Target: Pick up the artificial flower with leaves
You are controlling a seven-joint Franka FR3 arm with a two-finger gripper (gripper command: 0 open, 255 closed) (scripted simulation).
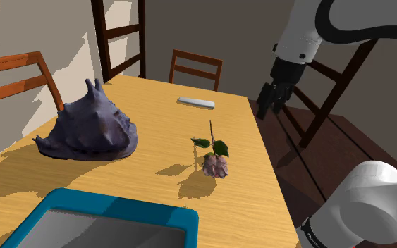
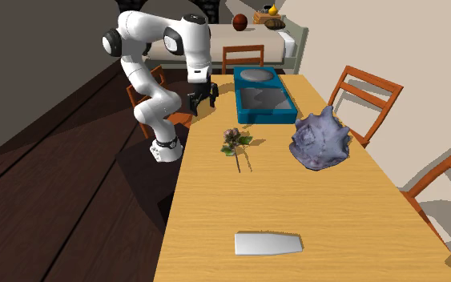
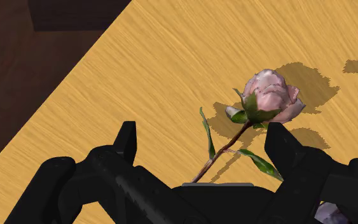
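Pink flower with leaves lay on wooden table, black gripper hung above, spread open, blue tray showed a grey inside.

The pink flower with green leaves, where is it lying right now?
In the shoulder view the pink flower lies on the light wooden table, right of the big purple spiky shell, near the table's right edge.
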